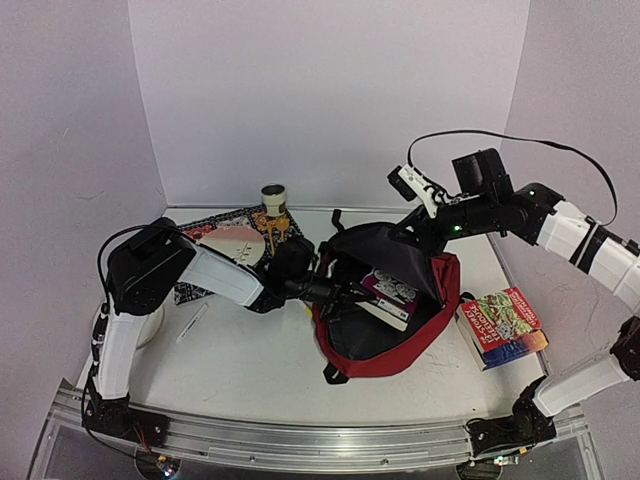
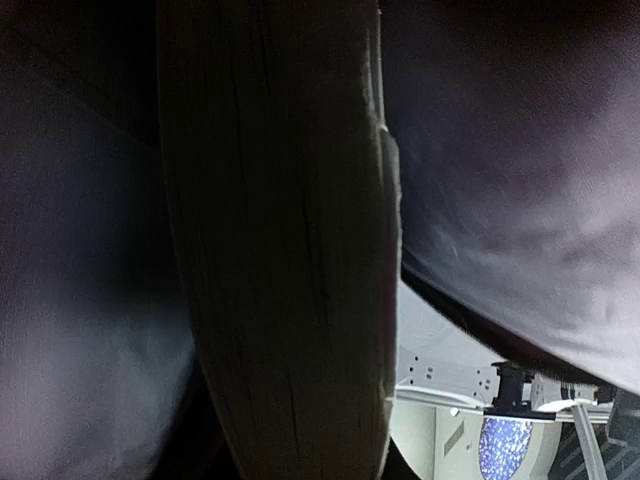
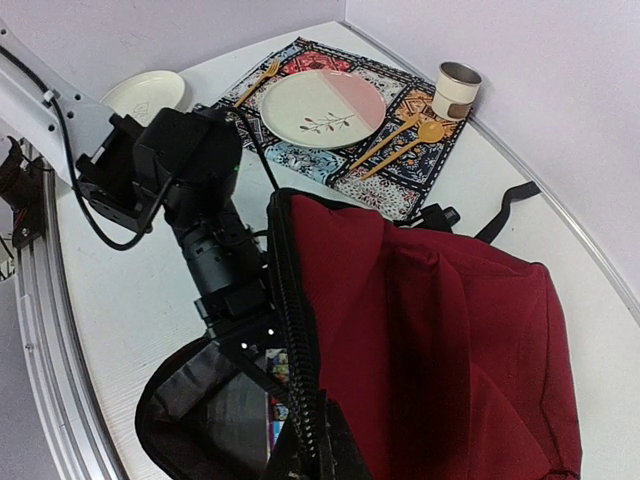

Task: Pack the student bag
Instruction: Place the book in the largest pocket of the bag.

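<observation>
Top external: high behind the arm bases, looking down on the whole surface (image 1: 250, 370). Left wrist: very close, inside the student bag (image 1: 400, 345), against a book (image 2: 280, 250). Right wrist: near above the bag, facing the left arm (image 3: 200, 200); both shared with top view.

The left gripper (image 1: 340, 292) is half hidden inside the student bag (image 1: 400, 357); its wrist view is blurred.

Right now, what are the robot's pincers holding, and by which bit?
Right pincer holds the student bag by its zippered rim. Left pincer, inside the bag, seems to grip a book at its page edge.
</observation>
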Motion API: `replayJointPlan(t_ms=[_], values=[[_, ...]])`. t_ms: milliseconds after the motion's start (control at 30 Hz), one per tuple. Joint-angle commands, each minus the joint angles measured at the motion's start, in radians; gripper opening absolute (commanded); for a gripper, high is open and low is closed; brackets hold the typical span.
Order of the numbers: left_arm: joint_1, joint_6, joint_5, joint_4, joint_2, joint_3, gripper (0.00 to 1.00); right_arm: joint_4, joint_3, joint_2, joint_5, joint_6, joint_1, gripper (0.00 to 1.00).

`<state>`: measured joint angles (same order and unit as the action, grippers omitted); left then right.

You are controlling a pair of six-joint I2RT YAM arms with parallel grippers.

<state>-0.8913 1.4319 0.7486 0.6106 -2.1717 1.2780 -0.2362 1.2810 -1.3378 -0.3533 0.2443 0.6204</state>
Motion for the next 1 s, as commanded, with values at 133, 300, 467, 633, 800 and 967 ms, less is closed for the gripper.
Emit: replayJointPlan(t_ms=[133, 300, 467, 633, 800, 967], values=[[0.021, -0.008, -0.056, 0.107, -0.108, 0.150, 0.00, 0.078, -0.015, 0.045, -0.048, -0.032, 0.022, 0.00], [0.030, -0.032, -0.097, 0.081, -0.162, 0.184, 0.08, 0.093, -0.031, 0.040, -0.048, -0.042, 0.027, 0.00], [0.038, -0.112, -0.158, -0.033, -0.160, 0.202, 0.30, 0.095, -0.033, 0.038, -0.045, -0.046, 0.032, 0.00], [0.049, -0.237, -0.256, -0.200, -0.117, 0.209, 0.40, 0.095, -0.038, 0.040, -0.043, -0.047, 0.033, 0.00], [0.051, -0.323, -0.337, -0.320, -0.076, 0.225, 0.48, 0.095, -0.048, 0.042, -0.037, -0.049, 0.033, 0.00], [0.049, -0.407, -0.442, -0.464, -0.009, 0.234, 0.61, 0.097, -0.053, 0.038, -0.009, -0.051, 0.034, 0.00]])
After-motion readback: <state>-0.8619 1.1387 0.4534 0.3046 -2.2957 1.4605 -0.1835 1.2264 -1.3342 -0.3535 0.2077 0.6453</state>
